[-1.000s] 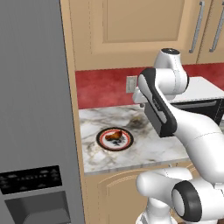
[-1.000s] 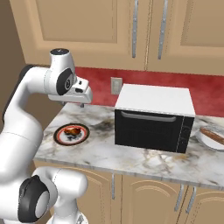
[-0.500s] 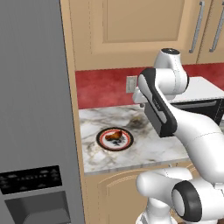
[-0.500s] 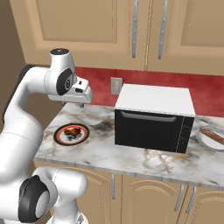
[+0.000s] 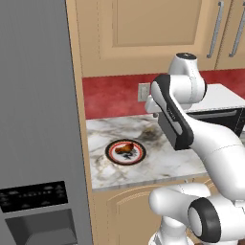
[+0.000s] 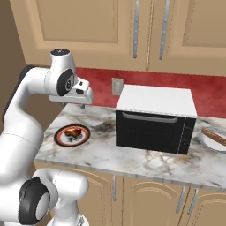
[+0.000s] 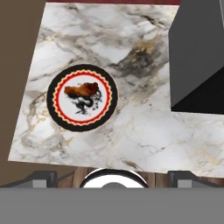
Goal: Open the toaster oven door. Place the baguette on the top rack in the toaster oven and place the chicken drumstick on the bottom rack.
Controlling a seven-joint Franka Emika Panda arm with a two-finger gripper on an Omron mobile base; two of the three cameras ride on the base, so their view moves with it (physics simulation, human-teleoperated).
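Note:
The black toaster oven (image 6: 154,121) with a white top stands on the marble counter, and its toaster oven door (image 6: 150,132) is shut under the grey handle bar (image 6: 149,117). The top rack and bottom rack are hidden behind it. The chicken drumstick (image 6: 73,132) (image 5: 125,148) (image 7: 82,89) lies on a round red-and-black plate (image 7: 59,111) left of the oven. The baguette (image 6: 216,136) rests on a white plate at the counter's right end. My gripper (image 6: 82,104) (image 7: 112,176) hangs high above the counter, up and left of the oven, open with nothing between its fingers.
A tall grey fridge (image 5: 33,119) bounds the counter on the left. Wooden cabinets (image 6: 132,31) hang above a red backsplash with a wall outlet (image 6: 117,85). The counter's front edge (image 6: 132,174) runs above the lower cabinet doors.

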